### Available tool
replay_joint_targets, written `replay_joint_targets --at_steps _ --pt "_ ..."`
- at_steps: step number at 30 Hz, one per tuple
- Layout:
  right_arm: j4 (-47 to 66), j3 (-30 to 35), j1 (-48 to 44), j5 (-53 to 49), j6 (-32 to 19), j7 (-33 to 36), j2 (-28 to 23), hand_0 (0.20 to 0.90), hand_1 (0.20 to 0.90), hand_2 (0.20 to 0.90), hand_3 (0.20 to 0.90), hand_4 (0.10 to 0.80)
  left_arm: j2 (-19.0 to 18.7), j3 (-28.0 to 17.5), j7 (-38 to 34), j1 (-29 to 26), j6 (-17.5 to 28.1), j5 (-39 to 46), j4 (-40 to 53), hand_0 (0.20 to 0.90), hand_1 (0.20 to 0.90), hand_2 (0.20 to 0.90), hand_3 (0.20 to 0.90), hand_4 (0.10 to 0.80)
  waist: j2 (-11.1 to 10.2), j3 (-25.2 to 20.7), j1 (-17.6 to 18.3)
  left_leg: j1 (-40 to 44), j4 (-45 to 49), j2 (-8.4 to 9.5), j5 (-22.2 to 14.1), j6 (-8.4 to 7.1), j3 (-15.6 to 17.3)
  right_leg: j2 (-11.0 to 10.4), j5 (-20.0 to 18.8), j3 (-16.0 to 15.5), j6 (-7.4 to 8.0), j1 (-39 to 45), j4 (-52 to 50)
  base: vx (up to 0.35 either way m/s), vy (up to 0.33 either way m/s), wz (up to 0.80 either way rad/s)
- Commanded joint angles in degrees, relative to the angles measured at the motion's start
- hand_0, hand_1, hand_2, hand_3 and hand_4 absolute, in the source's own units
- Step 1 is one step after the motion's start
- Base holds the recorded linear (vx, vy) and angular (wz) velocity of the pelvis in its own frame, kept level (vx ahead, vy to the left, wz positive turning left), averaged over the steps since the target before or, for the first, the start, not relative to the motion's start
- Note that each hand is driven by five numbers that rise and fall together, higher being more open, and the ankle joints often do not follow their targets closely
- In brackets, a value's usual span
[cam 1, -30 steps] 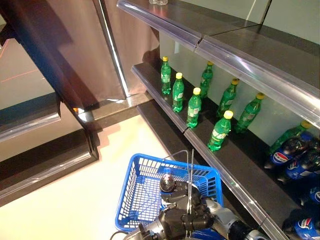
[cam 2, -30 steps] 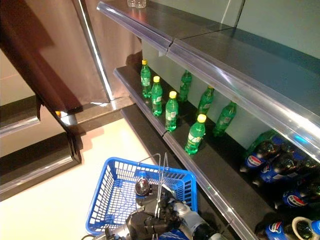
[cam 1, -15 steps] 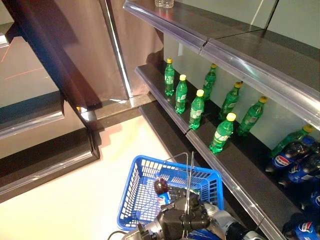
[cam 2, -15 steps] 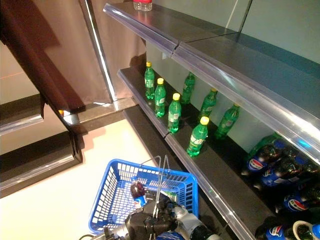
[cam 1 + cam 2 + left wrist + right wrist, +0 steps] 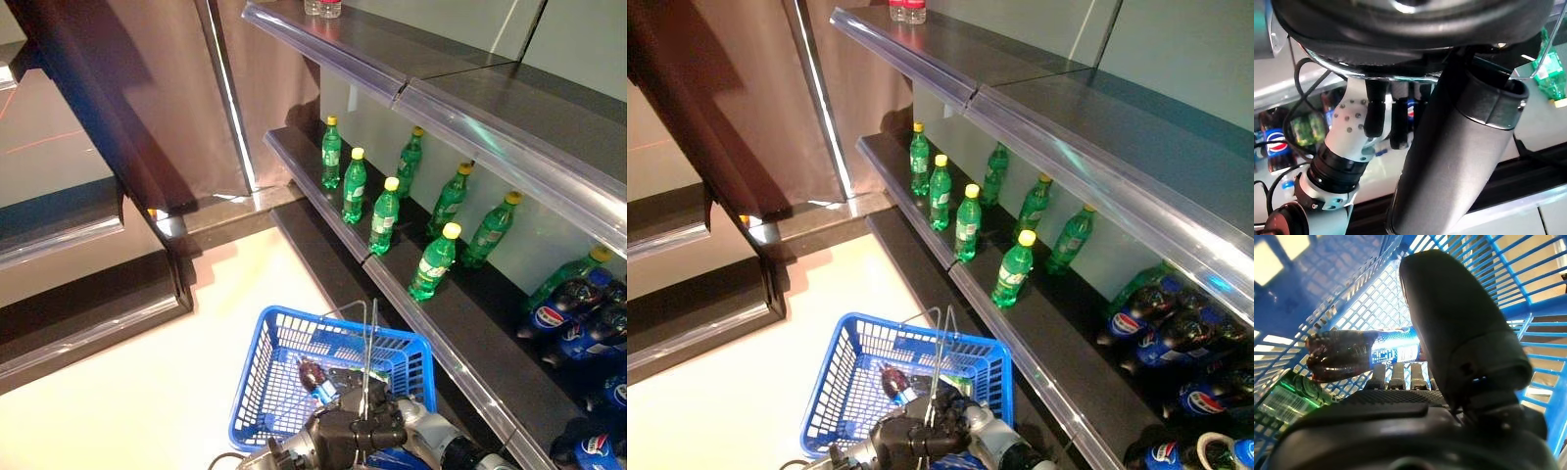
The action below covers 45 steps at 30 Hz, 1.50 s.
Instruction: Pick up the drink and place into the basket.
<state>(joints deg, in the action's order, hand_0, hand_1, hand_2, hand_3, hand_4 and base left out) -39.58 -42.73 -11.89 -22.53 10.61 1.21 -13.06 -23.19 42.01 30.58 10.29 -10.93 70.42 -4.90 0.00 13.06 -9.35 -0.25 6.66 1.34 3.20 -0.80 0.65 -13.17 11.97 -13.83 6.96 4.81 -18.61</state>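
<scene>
Fingers point(image 5: 1396, 374) of the right hand point(image 5: 1459, 333) curl round a dark cola bottle point(image 5: 1347, 352) held inside the blue basket point(image 5: 1528, 298). From the head, that bottle point(image 5: 313, 375) lies low in the basket point(image 5: 265, 367), whose wire handle point(image 5: 367, 372) the left hand point(image 5: 343, 441) grips, beside a shelf point(image 5: 470, 323) of green bottles point(image 5: 431, 259). Left wrist view shows its fingers point(image 5: 1374, 115) hooked over the handle point(image 5: 1376, 73).

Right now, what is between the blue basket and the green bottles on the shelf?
Only the shelf's dark front edge lies between the blue basket and the green bottles; nothing else stands there, as the left eye view shows.
</scene>
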Motion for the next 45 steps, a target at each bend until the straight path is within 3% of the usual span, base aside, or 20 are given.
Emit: replay_joint_targets --at_steps 1,7,13,17,25,30,35,38,45 --pt "7.51 -0.32 -3.53 0.23 -5.90 4.90 3.95 0.900 0.900 0.900 0.900 0.800 9.53 2.27 10.65 -3.42 3.08 5.80 21.77 0.300 0.300 0.300 0.200 0.100 -0.35 -0.79 -0.47 0.76 6.05 -3.98 -4.53 -2.99 -1.53 -3.61 -16.93 0.85 4.37 -0.59 11.36 -0.036 0.005 0.00" --pt "23.43 3.11 -0.47 -0.07 -8.21 9.14 -2.36 0.900 0.900 0.900 0.900 0.800 6.41 -2.99 8.21 -3.67 3.99 10.02 25.32 0.300 0.300 0.300 0.200 0.100 -0.38 -0.80 0.99 1.50 5.07 -4.36 -4.54 -2.84 -0.48 -3.09 -16.63 1.53 4.39 -0.78 11.50 -0.039 0.013 -0.01" --pt "39.91 11.23 8.24 4.70 -9.96 7.54 -8.18 0.900 0.900 0.900 0.900 0.800 4.73 -10.80 2.84 -1.72 11.19 11.18 27.06 0.300 0.300 0.300 0.200 0.100 -0.82 -1.49 3.07 2.48 4.07 -5.14 -4.47 -2.68 1.13 -2.44 -16.25 2.66 4.51 -0.78 11.94 -0.037 0.000 -0.07" --pt "45.28 16.90 12.02 6.95 -12.20 6.46 -11.12 0.900 0.900 0.900 0.900 0.800 4.33 -17.59 0.77 -0.20 14.39 9.88 27.66 0.300 0.300 0.300 0.200 0.100 -1.37 -2.22 3.64 3.31 3.70 -5.72 -4.40 -2.81 1.67 -2.00 -16.07 2.91 4.14 -0.23 12.41 -0.024 -0.025 -0.16" --pt "50.69 22.07 15.19 7.88 -13.18 5.74 -12.90 0.900 0.900 0.900 0.900 0.800 4.53 -24.91 -1.15 1.64 14.62 9.33 28.93 0.300 0.300 0.300 0.200 0.100 -1.29 -3.32 3.96 4.77 2.74 -6.46 -3.93 -3.26 2.13 -1.27 -15.53 3.17 3.51 0.74 12.55 -0.009 -0.001 -0.05" --pt "52.95 23.04 16.21 8.36 -14.27 5.22 -13.61 0.900 0.900 0.900 0.900 0.800 4.73 -25.67 -0.97 2.24 13.99 7.20 28.88 0.300 0.300 0.300 0.200 0.100 -1.26 -3.76 4.03 5.30 2.57 -6.82 -3.67 -3.48 2.23 -1.01 -15.16 3.04 3.25 1.23 12.31 0.001 0.002 -0.01" --pt "56.01 24.42 16.47 5.41 -19.60 4.42 -13.92 0.900 0.900 0.900 0.900 0.800 4.49 -25.56 -0.97 2.92 14.22 6.66 28.22 0.300 0.300 0.300 0.200 0.100 -1.05 -3.85 4.05 5.56 2.87 -7.20 -3.47 -3.72 2.05 -0.61 -14.61 2.75 2.94 1.46 11.51 0.000 0.000 0.00" --pt "58.50 25.94 16.96 5.55 -23.29 7.66 -12.84 0.900 0.900 0.900 0.900 0.800 4.83 -25.73 -1.37 3.44 14.25 6.65 27.95 0.300 0.300 0.300 0.200 0.100 -0.84 -4.37 4.14 5.73 2.93 -7.29 -3.57 -3.91 2.00 -0.45 -14.23 2.72 2.80 1.73 11.39 0.000 0.000 0.00" --pt "60.45 27.78 18.26 10.52 -26.33 17.72 -11.68 0.900 0.900 0.900 0.900 0.800 5.09 -24.66 -2.99 4.01 16.11 6.30 28.75 0.300 0.300 0.300 0.200 0.100 -0.13 -4.58 4.72 5.60 3.26 -7.33 -3.47 -3.98 2.28 -0.29 -13.75 2.78 2.65 1.54 10.68 0.000 0.000 0.00"
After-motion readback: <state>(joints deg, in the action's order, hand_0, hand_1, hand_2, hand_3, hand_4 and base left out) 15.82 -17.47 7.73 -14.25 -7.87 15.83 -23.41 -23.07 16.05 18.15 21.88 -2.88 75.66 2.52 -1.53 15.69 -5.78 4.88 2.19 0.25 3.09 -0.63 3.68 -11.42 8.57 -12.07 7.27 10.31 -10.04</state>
